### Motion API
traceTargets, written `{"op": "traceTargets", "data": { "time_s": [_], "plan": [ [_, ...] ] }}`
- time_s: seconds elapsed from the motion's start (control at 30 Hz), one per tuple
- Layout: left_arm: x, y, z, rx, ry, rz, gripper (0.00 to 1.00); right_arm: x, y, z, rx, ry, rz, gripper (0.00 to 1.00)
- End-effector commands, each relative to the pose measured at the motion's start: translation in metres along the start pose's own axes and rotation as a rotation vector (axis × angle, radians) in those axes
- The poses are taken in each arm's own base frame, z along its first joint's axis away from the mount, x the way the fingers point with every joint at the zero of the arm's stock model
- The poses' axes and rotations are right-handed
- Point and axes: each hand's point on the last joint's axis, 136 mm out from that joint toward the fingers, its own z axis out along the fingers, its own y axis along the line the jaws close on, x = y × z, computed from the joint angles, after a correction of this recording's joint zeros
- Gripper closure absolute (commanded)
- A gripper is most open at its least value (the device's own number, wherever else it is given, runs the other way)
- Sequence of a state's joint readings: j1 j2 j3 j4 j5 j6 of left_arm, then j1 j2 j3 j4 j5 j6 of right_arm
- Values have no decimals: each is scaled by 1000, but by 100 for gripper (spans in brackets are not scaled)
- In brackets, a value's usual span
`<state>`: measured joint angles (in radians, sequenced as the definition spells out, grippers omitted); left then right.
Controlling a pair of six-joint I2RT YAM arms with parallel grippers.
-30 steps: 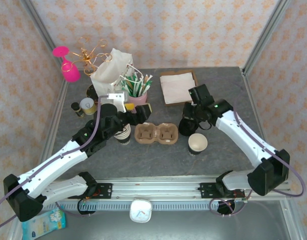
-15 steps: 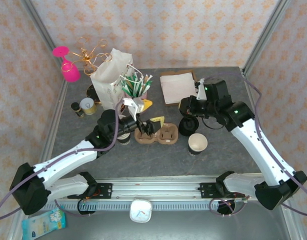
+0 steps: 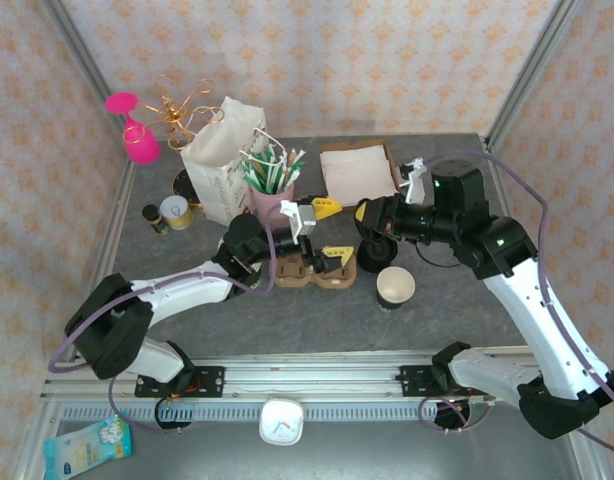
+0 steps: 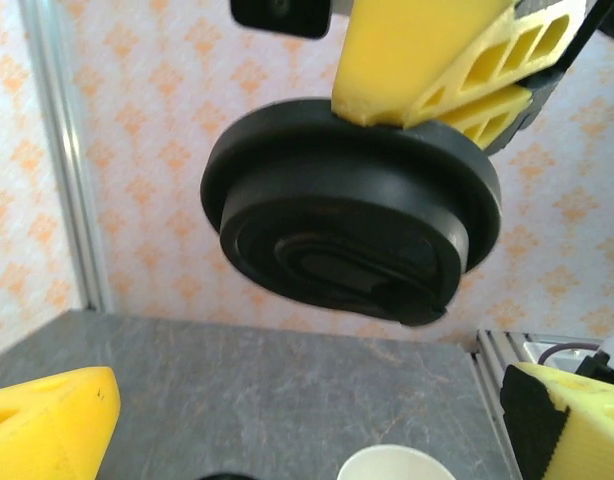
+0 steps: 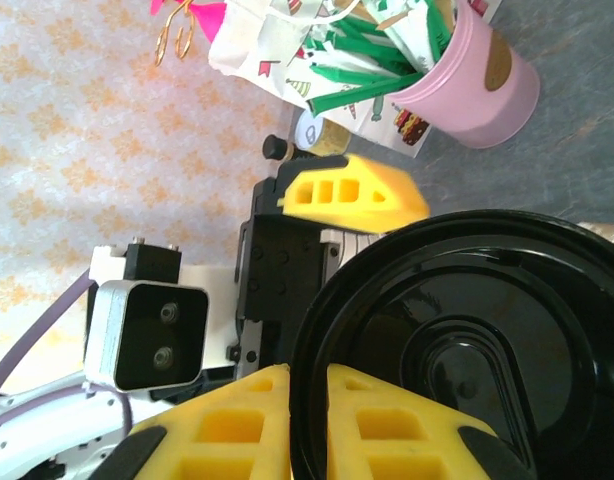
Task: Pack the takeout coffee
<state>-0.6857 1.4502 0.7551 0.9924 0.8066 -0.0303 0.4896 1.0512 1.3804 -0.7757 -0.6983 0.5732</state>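
**Lid up in the right gripper, cup uncapped beside the carrier**

Counted: one cardboard carrier (image 3: 292,272) with two holes. One takeout coffee cup (image 3: 395,287) stands upright and uncapped, just off the carrier's right end on the near side. One black lid (image 4: 347,230) is off the cup and in the air. Beyond the carrier are one pink tub (image 5: 482,90) of green-and-white sticks, one white paper bag (image 3: 222,160) and one pile of napkins (image 3: 355,172). A dark round thing sits against the carrier's right end; what it is cannot be told.

A second ago the left gripper (image 3: 332,230) was left of the carrier by a striped cup; now it is over the carrier. The right gripper (image 5: 309,400) was low at the carrier's right end; now it is higher, beyond that end. The cup has not moved.

The left arm lies low across the table from the near left, its wrist above the carrier and its fingers pointing right. They are spread wide with nothing between them. The right arm rises from the near right with its elbow high, and its forearm reaches back left. Its fingers are clenched on the lid's rim, holding it tilted in front of the left gripper without touching it.
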Motion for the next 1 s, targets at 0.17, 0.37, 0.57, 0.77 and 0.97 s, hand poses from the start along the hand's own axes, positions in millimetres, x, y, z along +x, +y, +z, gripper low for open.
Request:
{"op": "traceTargets", "data": {
  "time_s": [0.17, 0.37, 0.57, 0.77, 0.97],
  "plan": [
    [-38, -34, 20, 210, -119, 95, 5, 2, 28, -12, -120, 10, -18, 87],
    [-40, -35, 25, 229, -114, 85, 11, 4, 32, -13, -152, 19, -22, 87],
    [-39, -36, 21, 216, -109, 92, 21, 4, 35, -15, -164, 11, -22, 87],
    [-46, -38, 20, 215, -128, 104, 17, 7, 34, -13, -175, 21, -8, 87],
    [-50, -32, 20, 181, -127, 128, 14, 12, 35, -15, -190, 35, -4, 88]
  ]
}}
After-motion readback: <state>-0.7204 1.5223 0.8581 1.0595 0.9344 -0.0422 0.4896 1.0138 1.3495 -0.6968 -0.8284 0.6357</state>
